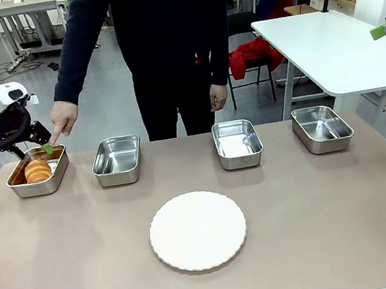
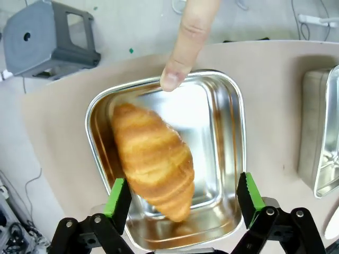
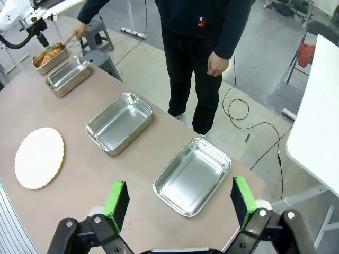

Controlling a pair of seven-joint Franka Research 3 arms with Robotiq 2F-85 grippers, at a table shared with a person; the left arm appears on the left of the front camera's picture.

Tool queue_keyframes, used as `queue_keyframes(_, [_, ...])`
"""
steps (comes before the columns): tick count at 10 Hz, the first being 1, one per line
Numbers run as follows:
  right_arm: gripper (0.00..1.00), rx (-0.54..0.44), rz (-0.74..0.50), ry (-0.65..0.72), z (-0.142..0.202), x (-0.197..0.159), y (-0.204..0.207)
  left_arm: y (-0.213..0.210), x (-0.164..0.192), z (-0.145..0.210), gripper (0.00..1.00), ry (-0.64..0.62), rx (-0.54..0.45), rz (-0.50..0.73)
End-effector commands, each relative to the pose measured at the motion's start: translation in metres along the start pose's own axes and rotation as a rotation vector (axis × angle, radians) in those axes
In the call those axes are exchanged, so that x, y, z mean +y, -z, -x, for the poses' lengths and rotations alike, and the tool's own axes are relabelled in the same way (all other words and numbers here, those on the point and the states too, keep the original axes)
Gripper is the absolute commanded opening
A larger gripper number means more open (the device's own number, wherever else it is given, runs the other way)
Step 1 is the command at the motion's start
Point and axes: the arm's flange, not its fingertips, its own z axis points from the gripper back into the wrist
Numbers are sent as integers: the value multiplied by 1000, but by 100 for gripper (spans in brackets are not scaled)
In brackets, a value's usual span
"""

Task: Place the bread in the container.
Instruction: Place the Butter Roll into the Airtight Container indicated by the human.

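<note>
Right now I see the croissant (image 2: 153, 159) lying inside the leftmost steel tray (image 2: 233, 106) on the worktop (image 1: 325, 226), resting diagonally on the tray floor. My left hand (image 2: 183, 196) hangs just above the tray with its jaws spread wide; the green pads (image 2: 117, 197) stand on either side of the croissant's near end, and I see a gap between each pad and the crust. In the front view the croissant (image 1: 37, 170) sits in the near part of that tray (image 1: 59, 165), with my left hand (image 1: 43, 143) over the tray's far rim. The person's pointing finger (image 2: 183, 47) touches down at the tray's far edge, close to the croissant's other end. My right hand (image 3: 180, 196) is held high off to the right of the rightmost tray (image 3: 193, 177), jaws wide apart, gripping nothing. A round white plate (image 1: 198, 230) lies nearer me, mid-worktop.
</note>
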Motion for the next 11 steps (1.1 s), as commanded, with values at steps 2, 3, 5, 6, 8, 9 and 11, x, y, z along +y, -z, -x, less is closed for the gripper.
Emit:
queue_keyframes(2, [100, -21, -4, 1, -1, 0, 0, 0, 0, 0, 100, 0, 0, 0])
queue_keyframes(3, [100, -21, -4, 1, -1, 0, 0, 0, 0, 0, 100, 0, 0, 0])
queue_keyframes(5, [100, -21, -4, 1, -1, 0, 0, 0, 0, 0, 100, 0, 0, 0])
queue_keyframes(6, [100, -21, -4, 1, -1, 0, 0, 0, 0, 0, 100, 0, 0, 0])
queue_keyframes(8, [100, -21, -4, 1, -1, 0, 0, -25, -22, 17, 100, -59, -47, -88])
queue_keyframes(9, [100, -21, -4, 1, -1, 0, 0, -50, -34, 33, 100, -70, -111, -120])
queue_keyframes(11, [100, -21, -4, 1, -1, 0, 0, -84, -50, 68, 100, -94, -142, -145])
